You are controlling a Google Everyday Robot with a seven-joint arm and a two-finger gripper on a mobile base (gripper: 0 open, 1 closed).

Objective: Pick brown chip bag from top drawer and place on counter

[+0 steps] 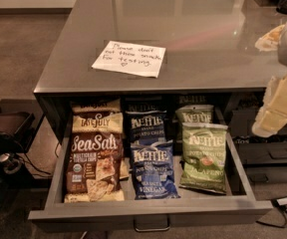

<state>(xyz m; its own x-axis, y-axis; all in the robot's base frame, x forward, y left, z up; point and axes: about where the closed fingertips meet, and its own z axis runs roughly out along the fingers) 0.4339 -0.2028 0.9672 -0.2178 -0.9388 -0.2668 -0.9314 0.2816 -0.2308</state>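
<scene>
The brown chip bag [94, 166] is laid lengthwise, front to back, at the top drawer [148, 210]'s left edge. The gripper [279, 108] (open) is held past its right edge.

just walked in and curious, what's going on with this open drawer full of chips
A robot is set to take a bag out of the drawer. Its gripper hangs at the right, by the front corner of the counter, apart from all the bags. The brown chip bag lies at the left of the open top drawer, beside blue bags and green bags, not yet picked up. A handwritten note sits on the counter.
</scene>
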